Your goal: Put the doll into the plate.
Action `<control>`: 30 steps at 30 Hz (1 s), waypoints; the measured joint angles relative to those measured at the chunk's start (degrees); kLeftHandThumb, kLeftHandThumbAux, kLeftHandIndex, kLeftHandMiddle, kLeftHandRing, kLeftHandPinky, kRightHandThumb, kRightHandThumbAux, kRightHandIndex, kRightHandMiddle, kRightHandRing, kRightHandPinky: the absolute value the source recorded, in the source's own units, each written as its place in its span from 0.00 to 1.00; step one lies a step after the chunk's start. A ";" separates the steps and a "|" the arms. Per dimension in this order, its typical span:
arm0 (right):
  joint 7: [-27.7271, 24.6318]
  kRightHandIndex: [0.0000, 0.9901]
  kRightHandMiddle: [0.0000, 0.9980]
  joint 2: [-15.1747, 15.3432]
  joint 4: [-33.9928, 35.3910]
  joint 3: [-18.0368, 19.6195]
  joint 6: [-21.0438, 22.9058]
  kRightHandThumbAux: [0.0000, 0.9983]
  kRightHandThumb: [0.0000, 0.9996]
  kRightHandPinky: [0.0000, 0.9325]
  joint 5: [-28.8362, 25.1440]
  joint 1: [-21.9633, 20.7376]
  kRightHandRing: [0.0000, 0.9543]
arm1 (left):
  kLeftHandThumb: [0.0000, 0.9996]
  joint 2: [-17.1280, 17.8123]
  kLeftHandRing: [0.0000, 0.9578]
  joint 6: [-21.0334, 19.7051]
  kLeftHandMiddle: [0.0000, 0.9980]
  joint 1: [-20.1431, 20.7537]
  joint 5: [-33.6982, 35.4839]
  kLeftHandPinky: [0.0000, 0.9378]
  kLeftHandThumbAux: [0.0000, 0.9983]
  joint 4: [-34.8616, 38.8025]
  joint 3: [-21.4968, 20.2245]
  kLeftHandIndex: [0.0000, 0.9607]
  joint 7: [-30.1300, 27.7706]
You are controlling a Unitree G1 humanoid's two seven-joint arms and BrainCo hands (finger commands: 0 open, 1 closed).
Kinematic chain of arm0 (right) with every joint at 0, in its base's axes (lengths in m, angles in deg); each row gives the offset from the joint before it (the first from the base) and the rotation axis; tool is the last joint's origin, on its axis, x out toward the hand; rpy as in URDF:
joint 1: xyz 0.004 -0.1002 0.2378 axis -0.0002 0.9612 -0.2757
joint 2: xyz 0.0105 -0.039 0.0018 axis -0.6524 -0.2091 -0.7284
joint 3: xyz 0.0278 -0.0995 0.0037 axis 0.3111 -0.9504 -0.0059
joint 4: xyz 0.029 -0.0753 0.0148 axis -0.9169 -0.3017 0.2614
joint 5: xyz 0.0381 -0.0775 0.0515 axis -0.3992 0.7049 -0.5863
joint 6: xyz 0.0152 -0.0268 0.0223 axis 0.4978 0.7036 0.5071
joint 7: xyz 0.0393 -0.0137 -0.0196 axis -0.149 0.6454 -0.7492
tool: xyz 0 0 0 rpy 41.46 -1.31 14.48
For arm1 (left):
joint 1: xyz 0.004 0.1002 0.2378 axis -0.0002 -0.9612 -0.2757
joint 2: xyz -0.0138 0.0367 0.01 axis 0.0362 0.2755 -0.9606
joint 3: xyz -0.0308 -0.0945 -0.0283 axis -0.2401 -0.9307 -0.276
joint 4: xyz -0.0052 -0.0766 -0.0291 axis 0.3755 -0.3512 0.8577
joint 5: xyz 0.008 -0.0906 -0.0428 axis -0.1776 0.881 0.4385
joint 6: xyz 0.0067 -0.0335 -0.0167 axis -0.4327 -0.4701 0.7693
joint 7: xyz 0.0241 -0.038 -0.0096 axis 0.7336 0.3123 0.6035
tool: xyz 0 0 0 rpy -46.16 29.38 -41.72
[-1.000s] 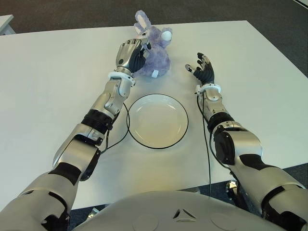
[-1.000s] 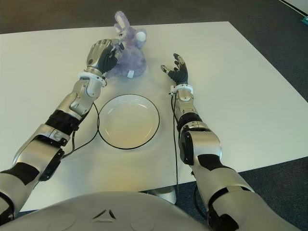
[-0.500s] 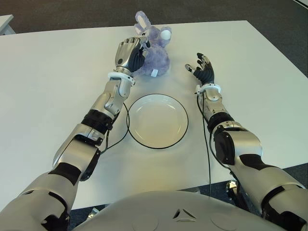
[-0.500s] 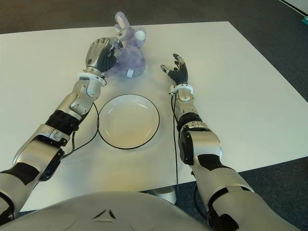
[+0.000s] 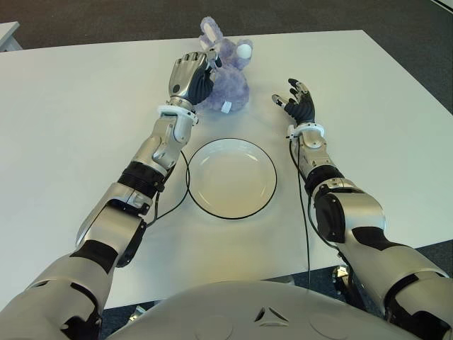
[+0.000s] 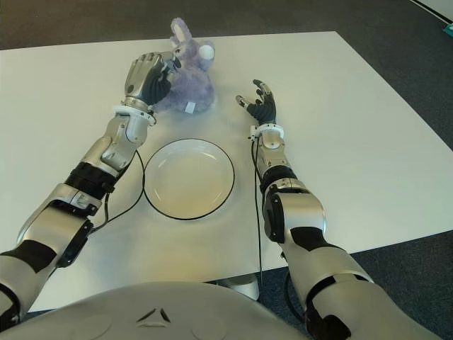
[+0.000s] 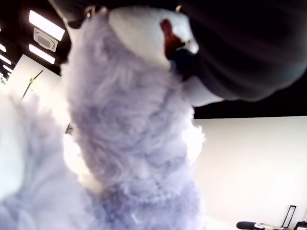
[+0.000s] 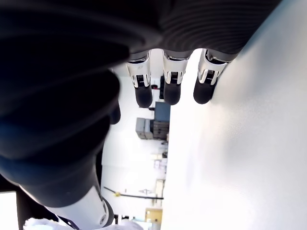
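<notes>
Left hand (image 5: 190, 76): far side of table, fingers curled onto the left flank of the doll; wrist view is filled with purple fur pressed close against the palm, so it reads as a grasp.
Table (image 5: 85, 120): white, broad; carries everything below.
Plate (image 5: 231, 178): white with dark rim, near of the doll, between the two forearms; nothing in it.
Doll (image 5: 228, 81): purple plush rabbit, far of the plate, just beyond its far rim, well apart from its centre. Cannot tell whether it sits on the table or is slightly lifted.
Right hand (image 5: 296, 103): right of the doll, apart from it, fingers spread and half-raised, holding nothing; wrist view shows straight fingertips (image 8: 171, 94) over bare table.
Cable (image 5: 174, 206): thin black lead curving round the left rim of the plate.
Step in hand (judgement): securing the grasp on the doll; transfer not begun.
Next move (judgement): lift clear of the table, draw the doll nearward over the plate centre, lower, release. Soft body may slip or sag; keep the cable clear.
</notes>
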 measured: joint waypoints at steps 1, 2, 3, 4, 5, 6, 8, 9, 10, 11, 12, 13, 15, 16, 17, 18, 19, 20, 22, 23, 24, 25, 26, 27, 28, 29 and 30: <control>0.00 0.15 0.04 -0.01 0.00 0.00 0.00 0.85 0.31 0.02 0.00 0.00 0.00 | 0.85 0.12 0.84 0.04 0.53 -0.03 0.00 0.84 0.67 0.09 0.00 0.41 0.00; 0.00 0.15 0.04 -0.02 0.01 0.00 0.00 0.85 0.31 0.02 0.00 0.00 0.00 | 0.85 0.21 0.84 0.07 0.53 -0.07 0.00 0.84 0.67 0.20 -0.02 0.41 0.00; 0.00 0.15 0.04 -0.02 0.01 0.00 0.00 0.85 0.31 0.03 0.00 0.00 0.00 | 0.85 0.31 0.84 0.08 0.53 -0.12 0.00 0.83 0.67 0.37 -0.04 0.41 0.00; 0.00 0.16 0.04 -0.02 0.01 0.00 0.00 0.85 0.31 0.02 0.00 0.00 0.00 | 0.85 0.38 0.84 0.10 0.53 -0.16 0.00 0.83 0.67 0.55 -0.07 0.41 0.00; 0.00 0.16 0.04 -0.02 0.01 0.00 0.00 0.85 0.31 0.02 -0.01 0.00 0.00 | 0.85 0.48 0.84 0.10 0.53 -0.27 0.01 0.83 0.67 0.94 -0.12 0.41 0.00; 0.00 0.16 0.04 -0.01 0.01 0.00 0.00 0.85 0.32 0.02 0.00 0.00 0.00 | 0.85 0.55 0.84 0.11 0.53 -0.34 0.01 0.83 0.67 1.27 -0.15 0.41 0.00; 0.00 0.16 0.04 -0.01 0.01 0.01 0.00 0.85 0.32 0.02 0.00 0.00 0.00 | 0.85 0.65 0.84 0.11 0.53 -0.47 0.01 0.81 0.67 1.95 -0.25 0.41 0.00; 0.00 0.16 0.04 -0.01 0.01 0.01 0.00 0.85 0.32 0.02 -0.01 0.00 0.00 | 0.85 0.69 0.84 0.11 0.53 -0.52 0.01 0.81 0.67 2.21 -0.29 0.41 0.00; 0.00 0.16 0.04 -0.01 0.01 0.01 0.00 0.85 0.32 0.02 -0.01 0.00 0.00 | 0.85 0.71 0.84 0.11 0.53 -0.55 0.01 0.81 0.67 2.38 -0.32 0.41 0.00; -0.01 0.16 0.04 -0.02 0.01 0.01 0.00 0.85 0.32 0.02 -0.01 0.00 0.00 | 0.85 0.75 0.84 0.10 0.53 -0.62 0.01 0.81 0.67 2.55 -0.36 0.41 0.00; -0.01 0.16 0.04 -0.02 0.01 0.01 0.00 0.85 0.32 0.02 -0.01 0.00 0.00 | 0.85 0.81 0.84 0.10 0.53 -0.72 0.00 0.81 0.67 2.75 -0.37 0.41 0.00; -0.01 0.16 0.04 -0.02 0.01 0.01 0.00 0.85 0.32 0.02 -0.02 0.00 0.00 | 0.85 0.87 0.84 0.10 0.53 -0.84 -0.01 0.81 0.67 2.98 -0.37 0.41 0.00; -0.02 0.16 0.04 -0.05 0.01 0.01 0.00 0.84 0.33 0.03 -0.02 -0.01 0.00 | 0.85 1.10 0.84 -0.01 0.53 -1.35 -0.06 0.80 0.67 3.98 -0.40 0.41 -0.03; -0.02 0.16 0.04 -0.05 0.02 0.01 0.00 0.84 0.33 0.03 -0.02 -0.01 0.00 | 0.85 1.22 0.84 -0.06 0.53 -1.62 -0.11 0.81 0.67 4.49 -0.41 0.41 -0.03; -0.02 0.16 0.04 -0.05 0.02 0.01 0.00 0.84 0.33 0.03 -0.02 -0.01 0.00 | 0.85 1.29 0.84 -0.12 0.53 -1.78 -0.18 0.81 0.67 4.82 -0.42 0.41 -0.03; -0.02 0.16 0.04 -0.05 0.02 0.01 0.00 0.84 0.32 0.03 -0.01 -0.01 0.00 | 0.85 1.39 0.84 -0.23 0.53 -1.95 -0.35 0.83 0.67 5.29 -0.44 0.41 -0.04; -0.02 0.15 0.04 -0.06 0.02 0.01 0.00 0.84 0.32 0.03 -0.01 -0.02 0.00 | 0.85 1.47 0.84 -0.38 0.53 -2.11 -0.44 0.83 0.67 5.85 -0.48 0.41 -0.08; -0.02 0.15 0.03 -0.06 0.02 0.00 0.00 0.84 0.32 0.03 -0.01 -0.02 0.00 | 0.85 1.51 0.84 -0.50 0.53 -2.25 -0.47 0.84 0.67 6.43 -0.54 0.41 -0.12; -0.01 0.15 0.03 -0.05 0.02 0.00 0.00 0.84 0.32 0.04 0.01 -0.02 0.00 | 0.85 1.59 0.84 -0.59 0.54 -2.41 -0.55 0.84 0.67 7.51 -0.71 0.41 -0.16; -0.01 0.15 0.03 -0.05 0.02 -0.01 0.00 0.84 0.32 0.04 0.02 -0.02 0.00 | 0.85 1.64 0.84 -0.59 0.54 -2.46 -0.58 0.84 0.67 8.02 -0.80 0.41 -0.17; -0.01 0.15 0.03 -0.06 0.02 -0.02 0.00 0.84 0.32 0.04 0.03 -0.02 0.00 | 0.85 1.69 0.84 -0.57 0.54 -2.51 -0.62 0.85 0.67 8.58 -0.91 0.41 -0.17; -0.01 0.15 0.03 -0.05 0.02 -0.03 0.00 0.84 0.32 0.04 0.04 -0.02 0.00 | 0.85 1.72 0.85 -0.54 0.54 -2.52 -0.66 0.85 0.67 8.94 -1.03 0.41 -0.17; -0.01 0.15 0.03 -0.05 0.02 -0.04 0.00 0.84 0.32 0.04 0.04 -0.02 0.00 | 0.85 1.77 0.85 -0.51 0.54 -2.52 -0.69 0.86 0.67 9.33 -1.20 0.41 -0.17; -0.01 0.15 0.03 -0.05 0.02 -0.05 0.00 0.84 0.32 0.04 0.05 -0.02 0.00 | 0.85 1.82 0.85 -0.51 0.54 -2.53 -0.70 0.86 0.67 9.69 -1.33 0.41 -0.21; -0.01 0.15 0.03 -0.05 0.02 -0.06 0.00 0.84 0.32 0.04 0.07 -0.02 0.00 | 0.85 1.89 0.85 -0.49 0.54 -2.55 -0.71 0.86 0.67 10.16 -1.51 0.41 -0.33; -0.01 0.15 0.03 -0.05 0.02 -0.06 0.00 0.84 0.32 0.04 0.07 -0.02 0.00 | 0.85 1.95 0.85 -0.49 0.54 -2.56 -0.71 0.86 0.67 10.49 -1.63 0.41 -0.43; -0.01 0.15 0.03 -0.05 0.02 -0.06 0.00 0.84 0.32 0.04 0.08 -0.02 0.00 | 0.85 2.04 0.85 -0.48 0.54 -2.56 -0.71 0.86 0.67 10.84 -1.72 0.41 -0.53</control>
